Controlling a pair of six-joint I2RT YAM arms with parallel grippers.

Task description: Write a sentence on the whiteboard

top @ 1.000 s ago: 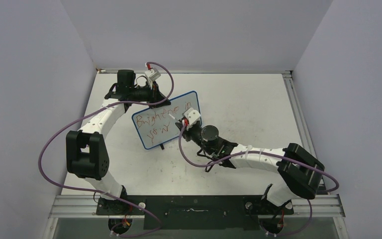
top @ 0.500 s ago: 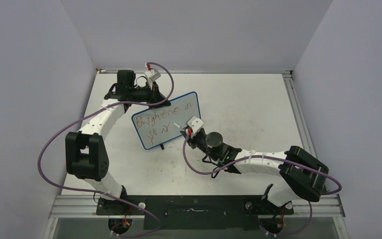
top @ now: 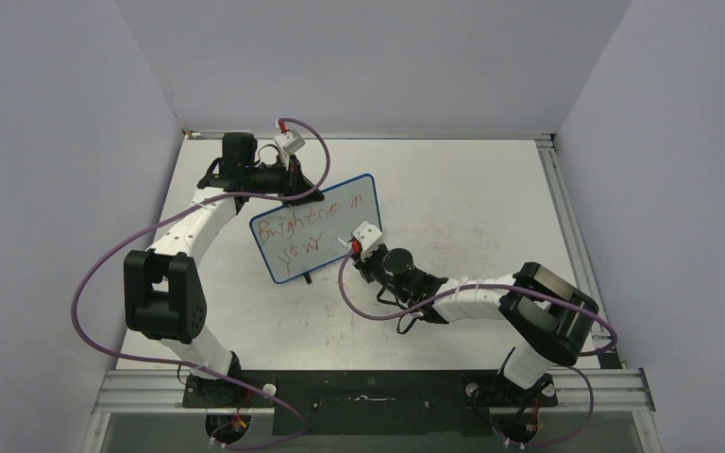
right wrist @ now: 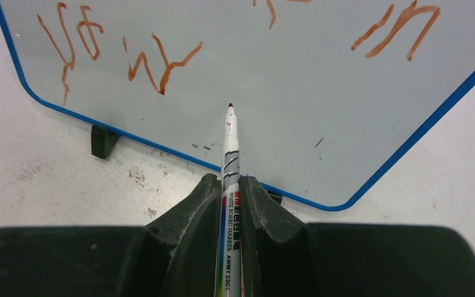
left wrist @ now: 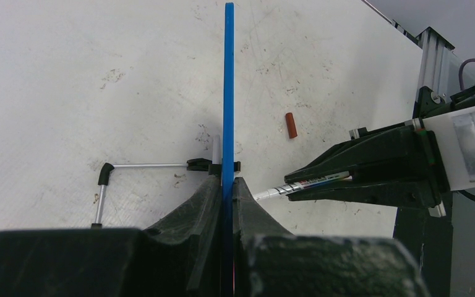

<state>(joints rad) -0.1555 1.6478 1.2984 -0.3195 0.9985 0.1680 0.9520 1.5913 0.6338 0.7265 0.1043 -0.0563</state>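
Since a second ago, the right arm has drawn its elbow in toward the whiteboard (top: pixel 340 226). The right gripper (top: pixel 355 247) has slid from beside the upper line of writing down to the board's lower right edge. The board and the left arm sit as before.

The whiteboard stands on edge on the table (top: pixel 463 198). The left gripper (left wrist: pixel 227 183) has its fingers pressed together on the blue frame at the board's top edge. Behind the board, a wire stand (left wrist: pixel 148 165) juts out from its foot.

The sentence (top: pixel 304 223) runs in red across the board's face. There is a long upper line and a short lower one toward the board's left end.

The right gripper pinches a marker (right wrist: pixel 230 161) lengthwise between its fingers. The bare tip points at the board's face, just right of the last stroke of the lower line. Whether the tip touches the board cannot be told.

On the writing side of the board, a small red-brown cap (left wrist: pixel 291 125) lies on the table, near the board but apart from it.
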